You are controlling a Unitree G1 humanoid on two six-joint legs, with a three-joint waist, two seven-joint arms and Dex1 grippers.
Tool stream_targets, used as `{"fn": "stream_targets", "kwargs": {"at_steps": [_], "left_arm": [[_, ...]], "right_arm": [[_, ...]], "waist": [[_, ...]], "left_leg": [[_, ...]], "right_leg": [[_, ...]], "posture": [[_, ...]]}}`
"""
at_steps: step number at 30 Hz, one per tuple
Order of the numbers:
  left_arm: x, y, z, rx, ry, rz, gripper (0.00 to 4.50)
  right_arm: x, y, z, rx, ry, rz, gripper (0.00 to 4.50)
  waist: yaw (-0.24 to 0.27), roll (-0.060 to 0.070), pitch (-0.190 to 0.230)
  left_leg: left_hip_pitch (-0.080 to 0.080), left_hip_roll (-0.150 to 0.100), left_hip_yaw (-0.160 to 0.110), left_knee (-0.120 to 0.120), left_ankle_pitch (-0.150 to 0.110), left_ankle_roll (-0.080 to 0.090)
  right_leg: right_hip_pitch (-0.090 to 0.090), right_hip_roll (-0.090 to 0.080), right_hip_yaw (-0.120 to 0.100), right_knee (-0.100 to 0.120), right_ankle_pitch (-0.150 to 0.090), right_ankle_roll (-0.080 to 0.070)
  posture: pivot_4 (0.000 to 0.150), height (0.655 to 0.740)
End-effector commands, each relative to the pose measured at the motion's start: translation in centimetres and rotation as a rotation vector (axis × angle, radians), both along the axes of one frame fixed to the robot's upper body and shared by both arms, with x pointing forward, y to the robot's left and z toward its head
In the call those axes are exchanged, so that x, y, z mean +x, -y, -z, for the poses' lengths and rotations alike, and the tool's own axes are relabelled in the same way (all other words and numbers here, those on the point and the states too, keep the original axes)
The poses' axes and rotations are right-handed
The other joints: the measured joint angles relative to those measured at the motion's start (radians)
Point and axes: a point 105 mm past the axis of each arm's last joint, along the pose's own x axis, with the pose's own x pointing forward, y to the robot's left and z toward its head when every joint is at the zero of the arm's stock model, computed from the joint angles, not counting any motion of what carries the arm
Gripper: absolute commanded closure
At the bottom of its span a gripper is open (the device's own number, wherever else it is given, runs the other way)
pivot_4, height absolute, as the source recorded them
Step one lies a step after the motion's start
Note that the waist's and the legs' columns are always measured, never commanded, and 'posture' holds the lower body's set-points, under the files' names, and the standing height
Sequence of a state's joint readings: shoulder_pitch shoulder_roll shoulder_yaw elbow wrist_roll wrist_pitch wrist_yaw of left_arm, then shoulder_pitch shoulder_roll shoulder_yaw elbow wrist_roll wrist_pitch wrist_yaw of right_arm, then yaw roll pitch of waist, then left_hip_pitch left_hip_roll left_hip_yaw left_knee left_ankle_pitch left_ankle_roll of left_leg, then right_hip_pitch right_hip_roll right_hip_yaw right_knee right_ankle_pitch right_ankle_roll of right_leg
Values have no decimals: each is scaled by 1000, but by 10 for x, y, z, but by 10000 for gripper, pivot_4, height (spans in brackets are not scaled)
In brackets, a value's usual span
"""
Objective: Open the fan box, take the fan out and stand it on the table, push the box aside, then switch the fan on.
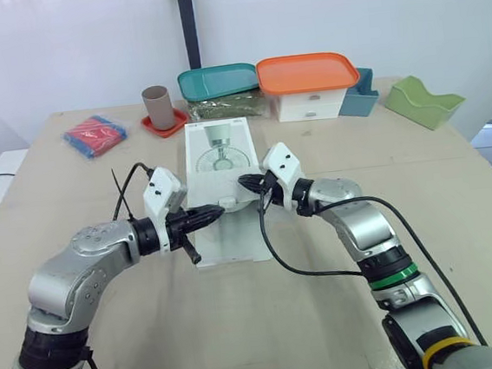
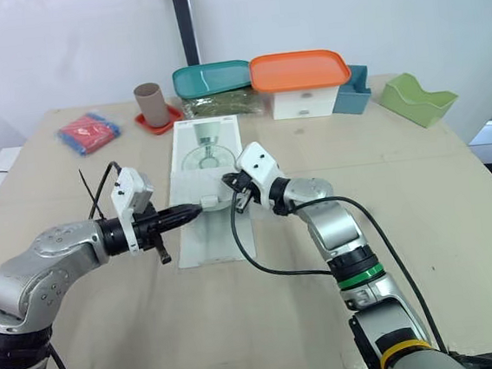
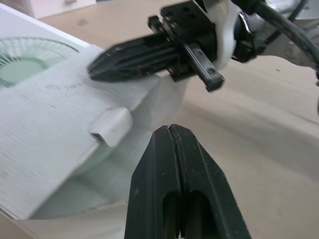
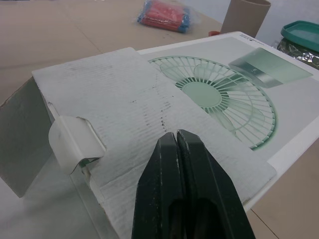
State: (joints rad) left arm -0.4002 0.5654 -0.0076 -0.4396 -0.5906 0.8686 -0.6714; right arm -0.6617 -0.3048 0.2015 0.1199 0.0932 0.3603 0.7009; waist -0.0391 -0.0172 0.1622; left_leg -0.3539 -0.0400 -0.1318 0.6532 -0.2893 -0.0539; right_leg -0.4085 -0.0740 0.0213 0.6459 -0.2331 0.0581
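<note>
Left gripper (image 1: 207,213) comes in from the left with jaws clenched on nothing, tips right at the near end of the fan box (image 1: 218,152), just beside the curled tuck tab (image 3: 110,127). Closed like that it reads as a prying or pinning tool for the flap (image 4: 114,94), not a grasp. Fan box lies flat mid-bench, print side up, long axis running away from the robot, with its near end toward the arms so both can work the opening. The flap shows its plain unprinted side, so that end looks at least partly opened. Only an edge of the fan itself can be seen; judged to be inside, not yet out. Right gripper (image 1: 248,182) comes in from the right, jaws also pressed together and empty, tip over the flap near the other corner, probably holding it down or pushing it back. Bench (image 1: 458,216) to the right of the box is the likely spot to shove it later.
</note>
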Motion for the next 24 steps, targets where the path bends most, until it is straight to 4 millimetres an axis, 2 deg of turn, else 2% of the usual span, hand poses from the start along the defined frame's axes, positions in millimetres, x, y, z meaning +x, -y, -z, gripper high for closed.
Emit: {"fn": "stream_targets", "kwargs": {"at_steps": [1,5,12,19,24], "left_arm": [[10,0,9,77,17,-46,45000],[8,1,21,144,-17,-26,45000],[4,-5,21,191,-43,16,45000],[-7,-31,30,299,-118,39,45000],[0,-49,30,314,-119,-35,45000]], "right_arm": [[-1,-3,3,-6,-12,-7,44729],[-1,-4,3,-2,-10,-8,44729],[-2,-4,3,-1,-9,-7,44729],[-2,-5,4,2,-12,-9,44729],[-3,-6,5,2,-12,-12,44729]], "waist": [[0,0,0],[-1,0,0],[-5,0,0],[-8,0,0],[-8,0,0]], "left_leg": [[0,0,0,0,0,0],[0,0,0,0,0,0],[0,0,0,0,0,0],[0,0,0,0,0,0],[0,0,0,0,0,1]], "right_leg": [[0,0,0,0,0,0],[0,0,0,0,0,0],[0,0,0,0,0,0],[0,1,0,0,0,0],[0,1,0,0,0,0]], "posture": [[1500,7400],[1500,7400],[1500,7400],[1500,7400],[1500,7400]]}}
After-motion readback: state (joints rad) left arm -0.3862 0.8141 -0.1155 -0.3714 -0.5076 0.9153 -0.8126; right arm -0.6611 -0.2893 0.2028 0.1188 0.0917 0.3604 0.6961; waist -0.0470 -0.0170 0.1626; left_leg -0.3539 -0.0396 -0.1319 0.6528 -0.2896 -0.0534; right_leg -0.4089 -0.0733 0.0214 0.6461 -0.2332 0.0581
